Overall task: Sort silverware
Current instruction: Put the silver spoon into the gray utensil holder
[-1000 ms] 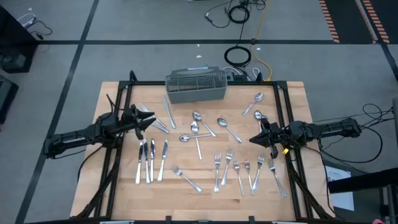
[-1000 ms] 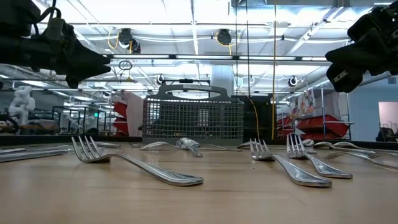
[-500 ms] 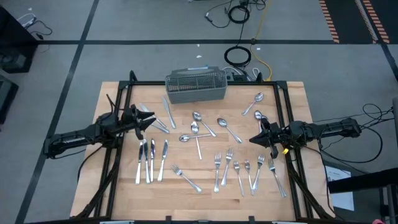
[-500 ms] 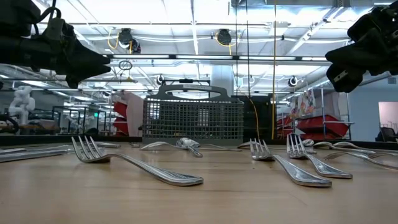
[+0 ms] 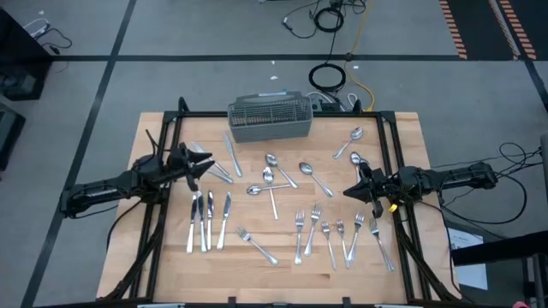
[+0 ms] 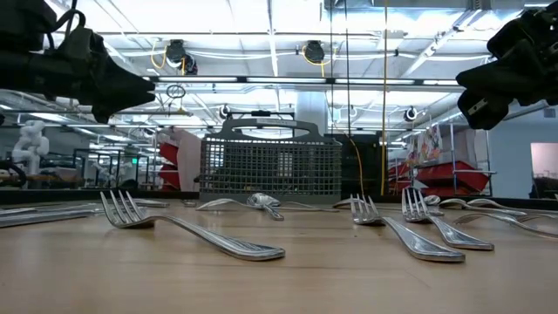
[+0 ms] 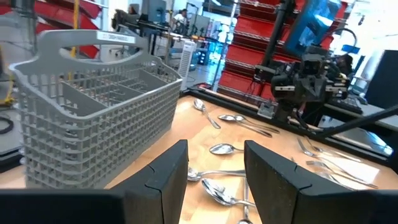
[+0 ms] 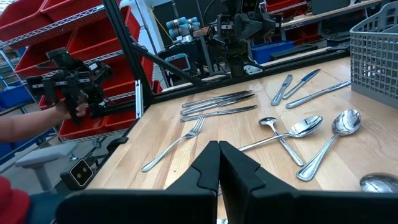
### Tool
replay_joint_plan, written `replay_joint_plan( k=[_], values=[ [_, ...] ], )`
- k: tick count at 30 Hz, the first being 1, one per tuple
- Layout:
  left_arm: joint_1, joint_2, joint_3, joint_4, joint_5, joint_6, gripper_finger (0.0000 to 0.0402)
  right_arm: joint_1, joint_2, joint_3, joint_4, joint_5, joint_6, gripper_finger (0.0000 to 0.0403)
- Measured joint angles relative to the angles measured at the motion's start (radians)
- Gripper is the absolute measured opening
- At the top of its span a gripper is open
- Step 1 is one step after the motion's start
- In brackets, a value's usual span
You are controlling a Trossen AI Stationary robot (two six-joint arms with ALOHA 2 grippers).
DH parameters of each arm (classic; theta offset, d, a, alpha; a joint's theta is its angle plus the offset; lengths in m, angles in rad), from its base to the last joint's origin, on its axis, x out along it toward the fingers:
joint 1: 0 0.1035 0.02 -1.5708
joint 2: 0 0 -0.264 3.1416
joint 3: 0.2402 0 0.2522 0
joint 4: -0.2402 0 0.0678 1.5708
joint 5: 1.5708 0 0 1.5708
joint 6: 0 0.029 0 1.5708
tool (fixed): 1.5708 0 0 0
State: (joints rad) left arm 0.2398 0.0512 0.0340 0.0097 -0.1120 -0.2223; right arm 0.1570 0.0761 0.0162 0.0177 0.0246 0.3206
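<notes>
The silverware lies flat on the wooden table (image 5: 163,257): four knives (image 5: 205,221) at the near left, spoons (image 5: 278,171) in the middle, several forks (image 5: 334,233) at the near right, and one fork (image 5: 257,245) by itself. My left gripper (image 5: 208,162) hovers level above the table's left side, open with nothing between its fingers (image 7: 163,180). My right gripper (image 5: 347,192) hovers level above the right side, shut (image 8: 219,155) and holding nothing. Both grippers point toward the table's middle, clear of the cutlery.
A grey wire-mesh basket (image 5: 268,118) stands at the table's far edge, also seen in the left wrist view (image 7: 93,118). Black frame rails (image 5: 171,128) run along the table's sides. Three more spoons (image 5: 349,144) lie at the far right. Beyond the table's near side, a person's hand (image 8: 31,121) holds a dark device.
</notes>
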Motion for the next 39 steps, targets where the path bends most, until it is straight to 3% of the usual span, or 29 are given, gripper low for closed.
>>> replay_joint_plan(
  k=[8, 13, 17, 26, 32, 35, 39],
  values=[
    [0.0, 0.0, 0.0, 0.0, -0.006, -0.005, 0.0164, 0.0, 0.001, -0.001, 0.066, 0.042, -0.042, 0.0],
    [0.001, 0.0, 0.0, 0.046, -0.007, 0.073, 0.0164, 0.002, 0.002, 0.0, 0.121, 0.055, 0.062, 0.0],
    [0.001, 0.0, 0.0, 0.095, -0.009, 0.074, 0.0164, 0.001, 0.001, 0.0, 0.135, 0.112, -0.02, 0.0],
    [0.001, 0.0, 0.0, 0.164, -0.001, 0.073, 0.0164, 0.002, 0.004, 0.036, 0.134, 0.106, -0.169, 0.0],
    [0.001, 0.0, 0.0, 0.164, 0.001, 0.073, 0.0164, 0.002, 0.015, 0.27, 0.028, 0.122, -0.342, 0.0],
    [0.001, 0.0, 0.0, 0.153, 0.003, 0.073, 0.0164, 0.002, 0.083, 0.464, -0.226, 0.24, -0.382, 0.0009],
    [0.001, 0.0, 0.0, 0.117, 0.003, 0.072, 0.0164, 0.002, 0.283, 0.703, -0.51, 0.369, -0.366, 0.0056]
  ],
)
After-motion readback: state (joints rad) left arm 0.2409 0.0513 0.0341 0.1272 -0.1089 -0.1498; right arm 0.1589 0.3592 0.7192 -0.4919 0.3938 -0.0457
